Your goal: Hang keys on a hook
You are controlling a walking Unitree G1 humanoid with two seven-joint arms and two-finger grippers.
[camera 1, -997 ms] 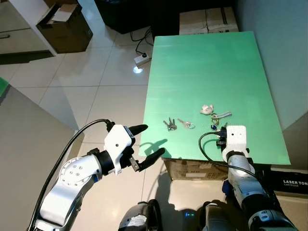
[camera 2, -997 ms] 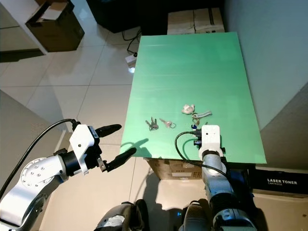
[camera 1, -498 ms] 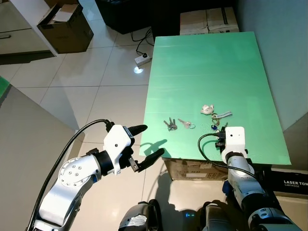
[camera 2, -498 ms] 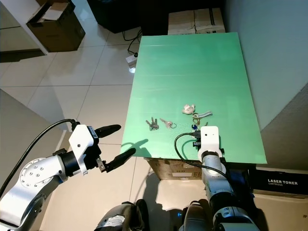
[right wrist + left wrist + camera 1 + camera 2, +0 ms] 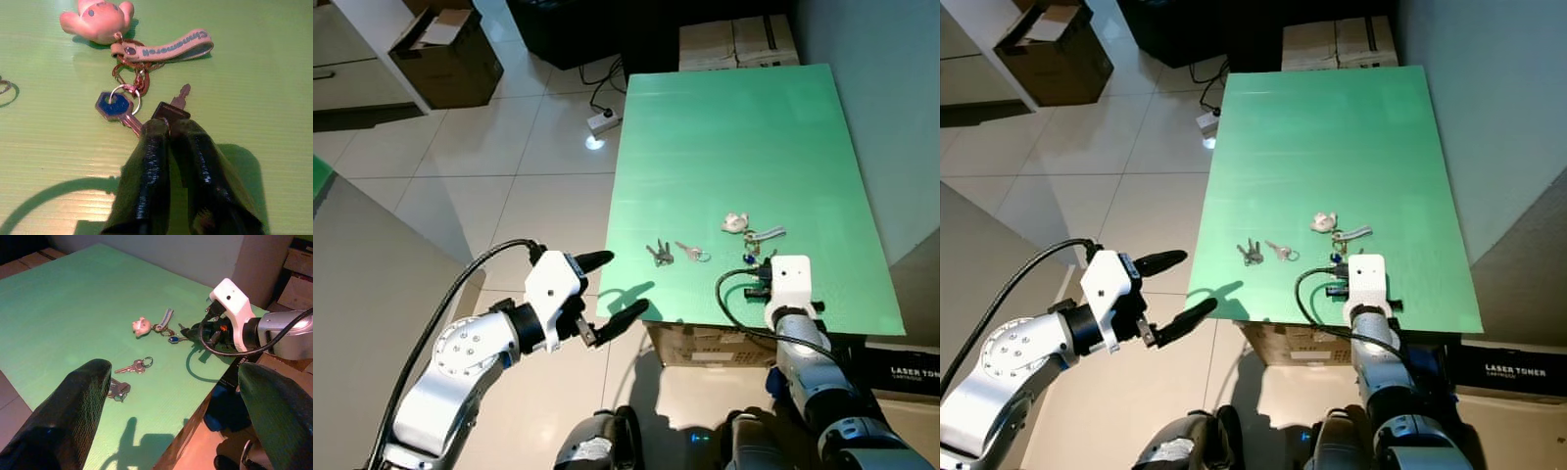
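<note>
On the green table (image 5: pixel 734 127) lies a key bunch (image 5: pixel 132 93) with a pink pig charm (image 5: pixel 96 18), a lettered strap (image 5: pixel 164 46), a blue-headed key (image 5: pixel 115 106) and a black-headed key (image 5: pixel 170 110). My right gripper (image 5: pixel 168 126) is shut on the black-headed key, low over the table's near edge; its white wrist (image 5: pixel 790 279) covers the fingers from above. A small key bunch (image 5: pixel 659 255) and a single key on a ring (image 5: pixel 691 252) lie to the left. My left gripper (image 5: pixel 622 285) hangs open beyond the table's left front corner, holding nothing.
Cardboard boxes (image 5: pixel 736 44) stand past the table's far end, and an open box (image 5: pixel 445 54) is at the far left. A power strip (image 5: pixel 600 121) lies on the tiled floor. A carton (image 5: pixel 705 343) sits under the table, a toner box (image 5: pixel 911 372) at the right.
</note>
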